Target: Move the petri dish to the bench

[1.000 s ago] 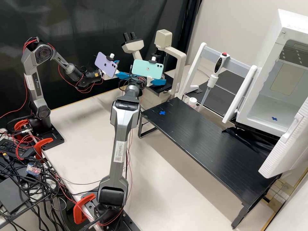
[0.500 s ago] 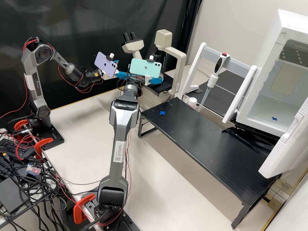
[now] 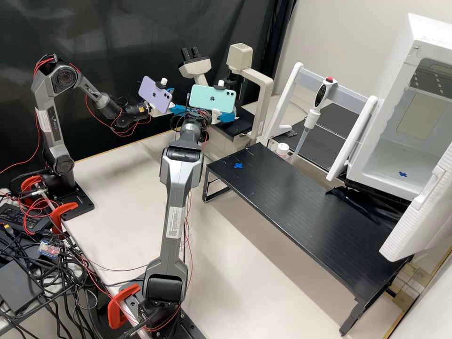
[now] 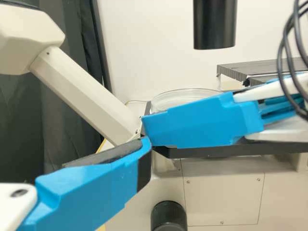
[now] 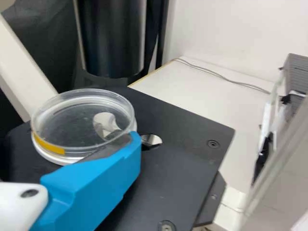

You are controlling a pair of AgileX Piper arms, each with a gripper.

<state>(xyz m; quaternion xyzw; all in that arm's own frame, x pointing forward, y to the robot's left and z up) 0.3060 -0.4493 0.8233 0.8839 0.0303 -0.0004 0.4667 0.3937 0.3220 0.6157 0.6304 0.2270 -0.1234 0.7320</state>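
In the high view my left gripper [image 3: 181,104] stands left of the microscope, two blue fingers apart. My right gripper [image 3: 228,117] is over the microscope's stage [image 3: 238,125]. The clear petri dish [image 5: 83,120], yellow tape on its side, rests on the black stage [image 5: 178,178]. One finger of my open right gripper [image 5: 134,147] overlaps the dish's near edge; whether they touch I cannot tell. In the left wrist view the dish [image 4: 185,97] shows behind the other arm's blue finger [image 4: 202,122]; my left gripper [image 4: 144,149] points towards the microscope, holding nothing visible. The black bench [image 3: 301,202] bears a blue cross.
Above the stage hangs the black microscope column [image 5: 111,38]. Beyond the bench stand a pipette [image 3: 316,106] on a white rack, a small white container [image 3: 282,149] and an open white chamber [image 3: 400,155]. The chamber's door [image 3: 419,212] overhangs the bench's right end.
In the high view my right gripper has shifted slightly left and up, and its arm has swung a little left. The left arm has stayed still.
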